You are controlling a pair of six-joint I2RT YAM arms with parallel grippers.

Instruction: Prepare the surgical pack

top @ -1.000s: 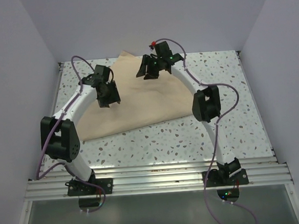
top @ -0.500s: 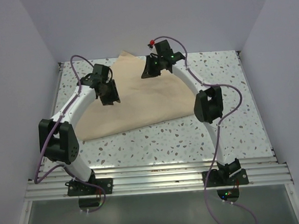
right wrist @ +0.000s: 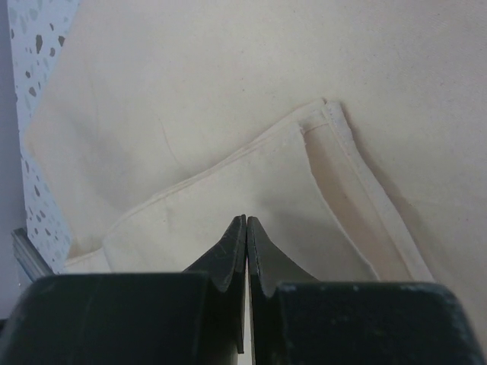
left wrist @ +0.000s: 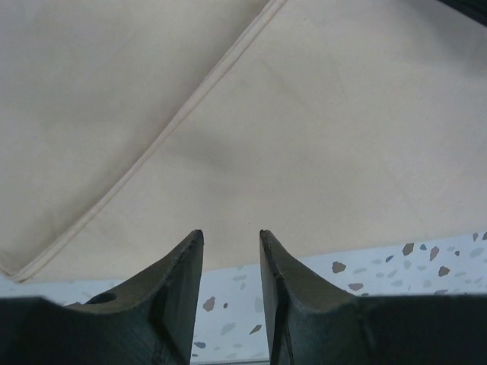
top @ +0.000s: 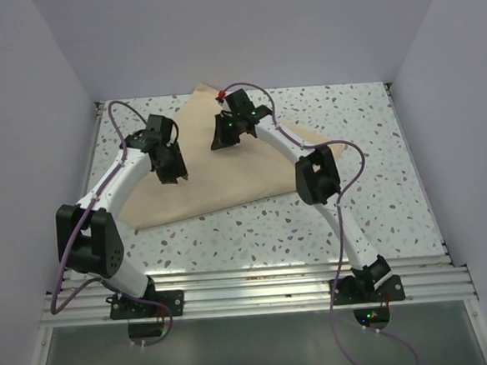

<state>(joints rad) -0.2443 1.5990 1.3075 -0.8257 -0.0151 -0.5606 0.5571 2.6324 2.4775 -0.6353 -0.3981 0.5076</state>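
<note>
The tan cloth sheet [top: 235, 175] is seen spread on the speckled tabletop [top: 378, 190], one corner folded back. The left pincer [left wrist: 230, 237] is seen parted and empty at the cloth's edge. The right pincer [right wrist: 246, 222] is pressed fully closed over the folded corner.

Both arms arched forward from their bases and bent inward, the left claw [top: 173, 165] pointing down with its fingers [left wrist: 179, 274] parted by a narrow gap, the right claw [top: 223, 135] farther out with its fingers [right wrist: 228, 255] pressed tight together.
</note>
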